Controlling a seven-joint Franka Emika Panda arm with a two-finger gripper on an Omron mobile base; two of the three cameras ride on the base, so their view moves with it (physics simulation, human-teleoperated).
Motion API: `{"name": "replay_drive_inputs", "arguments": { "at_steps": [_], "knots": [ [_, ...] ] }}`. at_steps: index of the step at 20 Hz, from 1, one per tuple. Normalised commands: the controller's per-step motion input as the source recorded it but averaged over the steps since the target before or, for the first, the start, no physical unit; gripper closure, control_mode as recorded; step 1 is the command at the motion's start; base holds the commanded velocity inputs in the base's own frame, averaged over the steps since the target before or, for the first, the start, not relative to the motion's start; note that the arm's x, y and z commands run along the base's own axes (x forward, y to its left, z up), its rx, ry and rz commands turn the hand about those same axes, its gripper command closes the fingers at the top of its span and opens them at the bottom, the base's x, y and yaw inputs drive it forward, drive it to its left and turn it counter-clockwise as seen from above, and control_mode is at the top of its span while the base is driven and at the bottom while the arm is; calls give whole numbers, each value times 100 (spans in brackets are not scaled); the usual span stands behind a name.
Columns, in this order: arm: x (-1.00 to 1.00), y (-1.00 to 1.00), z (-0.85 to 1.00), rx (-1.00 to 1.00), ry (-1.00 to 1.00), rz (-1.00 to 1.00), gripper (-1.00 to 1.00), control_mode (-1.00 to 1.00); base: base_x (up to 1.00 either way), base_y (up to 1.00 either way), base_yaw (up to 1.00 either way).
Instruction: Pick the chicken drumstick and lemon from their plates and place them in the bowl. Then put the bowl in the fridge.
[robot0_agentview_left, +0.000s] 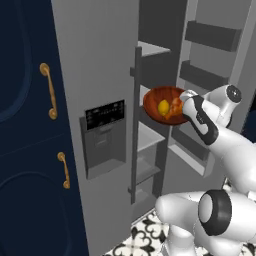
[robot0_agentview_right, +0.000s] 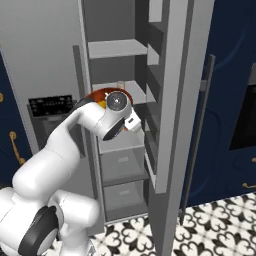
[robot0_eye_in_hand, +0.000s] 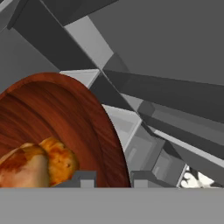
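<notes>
The fridge (robot0_agentview_left: 95, 50) stands with its right door (robot0_agentview_right: 175, 100) swung open and grey shelves (robot0_agentview_right: 117, 48) showing inside. My gripper (robot0_eye_in_hand: 114, 179) is shut on the rim of the reddish-brown bowl (robot0_agentview_left: 159, 98), holding it tilted at the fridge opening, level with a middle shelf. The lemon (robot0_agentview_left: 163, 107) and the chicken drumstick (robot0_agentview_left: 176, 106) lie inside the bowl. In the hand view the bowl (robot0_eye_in_hand: 65, 113) rises at the left with the drumstick (robot0_eye_in_hand: 39, 164) at its bottom. From the right base view my wrist covers most of the bowl (robot0_agentview_right: 97, 95). The plates are out of view.
Navy cabinets (robot0_agentview_left: 25, 125) with brass handles (robot0_agentview_left: 48, 90) stand left of the fridge, whose closed door carries a dark dispenser panel (robot0_agentview_left: 105, 116). The open door's bins (robot0_agentview_left: 210, 35) hang close to my arm's right. More navy cabinets (robot0_agentview_right: 230, 75) lie beyond it. Patterned tiles (robot0_agentview_left: 145, 235) cover the floor.
</notes>
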Motion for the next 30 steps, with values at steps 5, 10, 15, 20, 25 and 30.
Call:
{"name": "replay_drive_inputs", "arguments": {
  "at_steps": [5, 10, 15, 20, 25, 30],
  "knots": [
    [0, 0, 0, 0, 0, 0, 100, 100, 51, -8, -20],
    [0, 0, 0, 0, 0, 0, 100, 100, 67, 8, -11],
    [0, 0, 0, 0, 0, 0, 100, 100, 62, 1, -5],
    [0, 0, 0, 0, 0, 0, 100, 100, 58, -9, -4],
    [0, 0, 0, 0, 0, 0, 100, 100, 23, -27, 0],
    [2, 6, 0, 0, 0, 0, 100, -100, 20, 10, -1]
  ]
}}
